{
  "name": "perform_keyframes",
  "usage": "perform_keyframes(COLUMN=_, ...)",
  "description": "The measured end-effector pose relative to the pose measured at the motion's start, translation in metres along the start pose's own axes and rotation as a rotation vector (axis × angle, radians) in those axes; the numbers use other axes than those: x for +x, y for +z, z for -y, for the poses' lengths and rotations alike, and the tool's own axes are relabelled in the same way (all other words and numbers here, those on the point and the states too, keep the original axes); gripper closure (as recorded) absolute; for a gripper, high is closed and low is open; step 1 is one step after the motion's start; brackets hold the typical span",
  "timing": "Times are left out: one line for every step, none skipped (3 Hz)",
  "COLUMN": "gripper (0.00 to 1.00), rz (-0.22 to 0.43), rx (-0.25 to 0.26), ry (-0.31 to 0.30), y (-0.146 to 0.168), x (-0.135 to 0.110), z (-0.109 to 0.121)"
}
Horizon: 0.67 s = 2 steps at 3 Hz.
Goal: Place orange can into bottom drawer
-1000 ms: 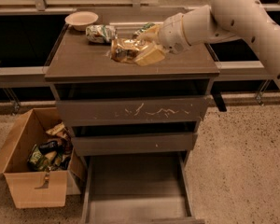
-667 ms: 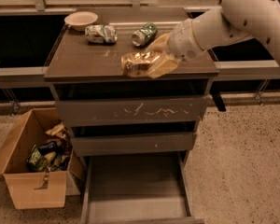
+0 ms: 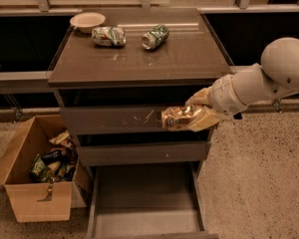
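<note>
My gripper (image 3: 193,114) is shut on the orange can (image 3: 178,117), an orange-tan and white can lying on its side in my fingers. I hold it in the air in front of the scratched upper drawer front, at its right end. The white arm comes in from the right. The bottom drawer (image 3: 144,222) is pulled open below, a wide grey tray with low side walls and a bare flat floor. The can hangs well above the drawer's back right part.
On the cabinet top (image 3: 189,59) lie a green-and-white patterned can (image 3: 108,36), a dark green can (image 3: 155,36) and a pale bowl (image 3: 87,20). A cardboard box (image 3: 35,195) of packets stands on the floor left of the cabinet. Speckled floor lies to the right.
My gripper has carried the orange can off the cabinet top, forward and down past the front edge, to the level of the upper drawer front.
</note>
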<state>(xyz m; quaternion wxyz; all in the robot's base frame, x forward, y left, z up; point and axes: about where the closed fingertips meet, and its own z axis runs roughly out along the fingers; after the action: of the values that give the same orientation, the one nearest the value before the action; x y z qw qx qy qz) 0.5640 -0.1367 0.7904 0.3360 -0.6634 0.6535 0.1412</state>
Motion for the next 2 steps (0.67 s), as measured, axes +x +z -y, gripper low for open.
perform_keyframes(gripper=1.00, rz=0.000, rx=-0.003, ry=0.006, y=0.005, x=0.007, z=-0.002)
perform_keyframes(gripper=1.00, rz=-0.001, rx=-0.025, ry=0.048, y=0.041, x=0.057, z=-0.020)
